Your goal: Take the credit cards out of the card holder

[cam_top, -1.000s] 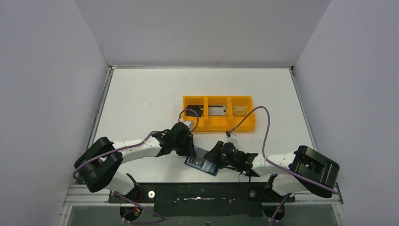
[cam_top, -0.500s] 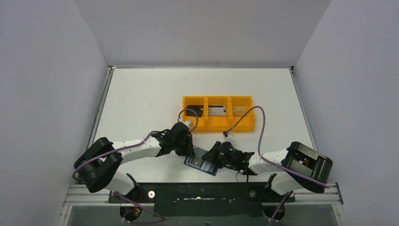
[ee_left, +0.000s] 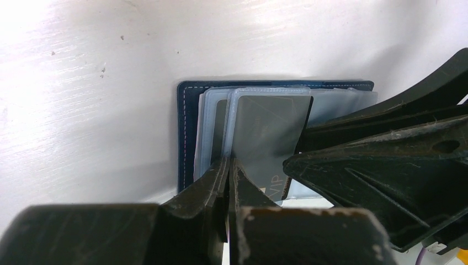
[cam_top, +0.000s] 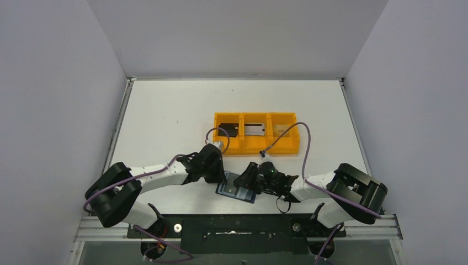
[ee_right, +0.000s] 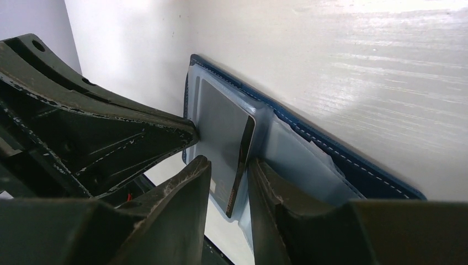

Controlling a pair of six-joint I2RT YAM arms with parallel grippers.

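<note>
My left tool [ee_left: 228, 168] is closed tight, its tips at the edge of a clear sleeve [ee_left: 211, 127] of the dark navy-blue bifold card holder [ee_left: 186, 138]. The holder lies open on the white surface [ee_left: 83, 110]. I cannot tell whether the left tool pinches that sleeve. My right tool [ee_right: 229, 164] stands narrowly parted, astride the edge of a dark grey flat card [ee_right: 221, 132] seated in the sleeve.
</note>
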